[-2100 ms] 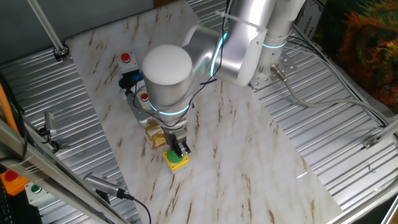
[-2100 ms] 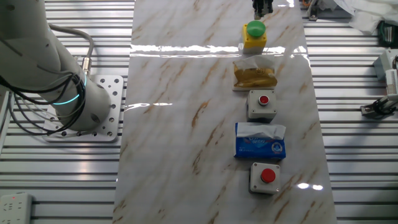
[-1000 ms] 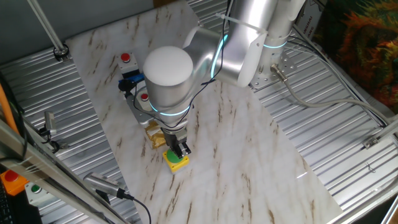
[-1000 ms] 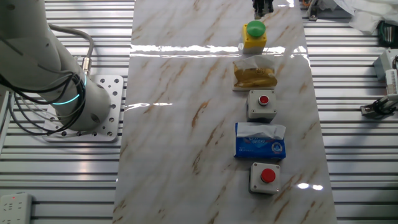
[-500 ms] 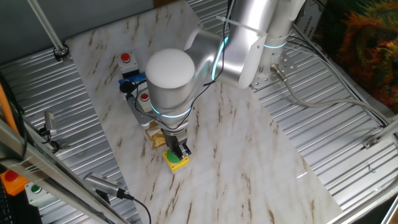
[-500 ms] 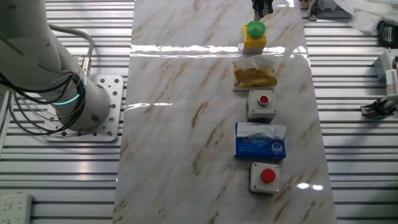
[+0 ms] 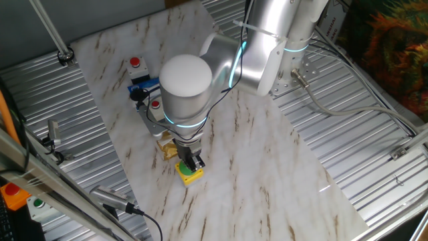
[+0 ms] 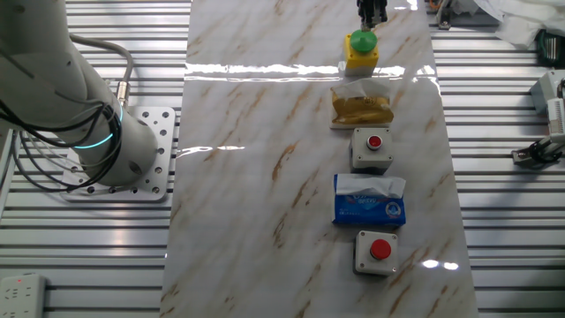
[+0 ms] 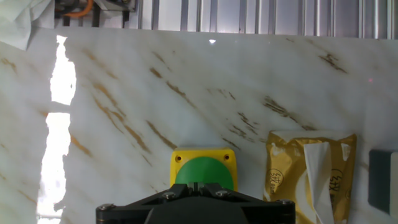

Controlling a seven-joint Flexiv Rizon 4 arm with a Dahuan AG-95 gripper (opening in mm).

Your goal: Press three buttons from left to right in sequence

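The three buttons stand in a row on the marble board (image 8: 265, 177). Two are grey-white boxes with red caps (image 8: 376, 252) (image 8: 372, 146); they also show in one fixed view (image 7: 136, 63) (image 7: 155, 105). The third is a yellow box with a green dome cap (image 8: 360, 49) (image 7: 189, 174) (image 9: 204, 171). My gripper (image 9: 204, 185) is shut, fingertips pressed together, and points down at the green dome. In the other fixed view the gripper (image 8: 371, 19) reaches the dome's top. I cannot tell if it presses the dome.
A crinkled gold packet (image 8: 361, 104) (image 9: 311, 177) lies between the yellow box and the middle button. A blue tissue pack (image 8: 369, 199) lies between the two red-capped boxes. An orange box (image 7: 12, 194) sits off the board at lower left. Ribbed metal table surrounds the board.
The gripper has come down a little toward the green dome. The arm's elbow has shifted slightly right. Nothing else moved.
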